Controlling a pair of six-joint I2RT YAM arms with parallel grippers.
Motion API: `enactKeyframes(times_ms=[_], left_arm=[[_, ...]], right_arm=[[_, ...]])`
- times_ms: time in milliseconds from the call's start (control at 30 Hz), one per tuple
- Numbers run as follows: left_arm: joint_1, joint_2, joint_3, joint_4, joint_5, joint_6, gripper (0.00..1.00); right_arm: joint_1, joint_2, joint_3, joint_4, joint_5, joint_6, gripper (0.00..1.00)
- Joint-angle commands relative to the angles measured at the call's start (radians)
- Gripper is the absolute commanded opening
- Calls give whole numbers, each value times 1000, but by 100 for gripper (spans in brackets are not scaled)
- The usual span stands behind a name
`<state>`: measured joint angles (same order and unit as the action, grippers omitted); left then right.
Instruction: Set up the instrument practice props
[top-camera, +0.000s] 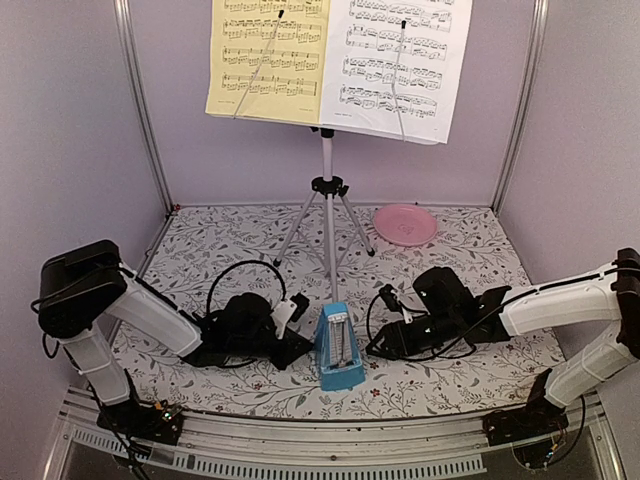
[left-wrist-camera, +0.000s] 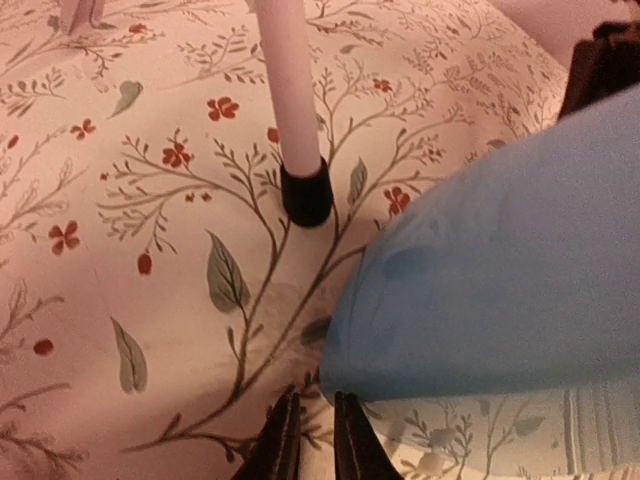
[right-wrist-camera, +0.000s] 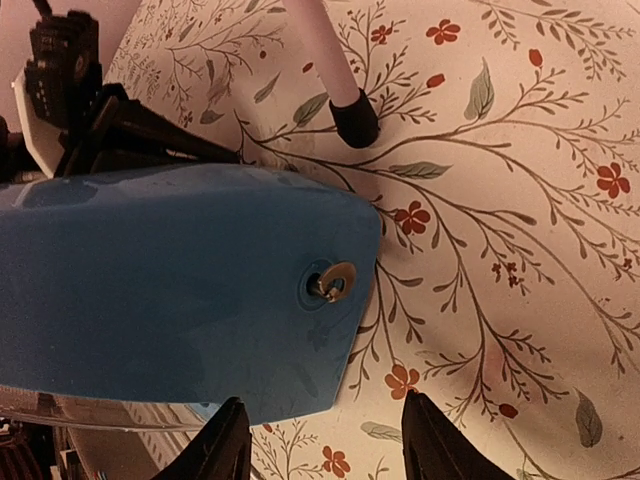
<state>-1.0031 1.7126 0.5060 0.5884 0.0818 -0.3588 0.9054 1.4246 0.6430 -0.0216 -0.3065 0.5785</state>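
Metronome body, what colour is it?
The metronome is blue; right wrist view shows it best.

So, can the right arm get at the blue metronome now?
Probably yes: the right claw stands open close beside the metronome, facing its side, and nothing lies between them.

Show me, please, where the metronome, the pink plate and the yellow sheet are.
metronome (top-camera: 340, 352): top external view, on its front face.
pink plate (top-camera: 405, 224): top external view, on its bare middle.
yellow sheet (top-camera: 265, 60): top external view, middle of the page.

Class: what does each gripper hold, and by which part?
Nothing is held: the left gripper is shut, empty, beside the blue metronome; the right gripper open near it.
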Motion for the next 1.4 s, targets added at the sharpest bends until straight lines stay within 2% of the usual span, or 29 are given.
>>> enactKeyframes(times_ms=[0,167,333,533,600,700,800,1100,1200,1367], left_arm=[[58,35,92,7,57,34,16],[61,-101,17,11,29,8,25],[60,-375,-156,-38,-21,-23,52],[53,-749,-242,-263,-124,-85,80],[49,-852,-268,-315,-129,-109,98],[42,-948,-284,-395,-111,-138,99],[18,-972,-261,-470,-114,-129,99],[-135,-993,-213,-552,-185,-136,99],[-147,-938,-195,-525,-222,-137,99],[-170,-744,-57,-528,-304,-132,99]], right_arm=[[-6,-6,-45,32,-50,-13,52],[12,64,-31,98,-109,-48,49],[82,206,83,115,-130,-92,43],[174,322,225,100,-127,-158,43],[187,356,270,98,-129,-190,43],[191,398,328,90,-117,-212,43],[191,409,352,90,-103,-221,45],[191,282,231,126,-75,-202,52],[191,238,191,140,-53,-189,54],[191,189,157,149,-11,-167,60]])
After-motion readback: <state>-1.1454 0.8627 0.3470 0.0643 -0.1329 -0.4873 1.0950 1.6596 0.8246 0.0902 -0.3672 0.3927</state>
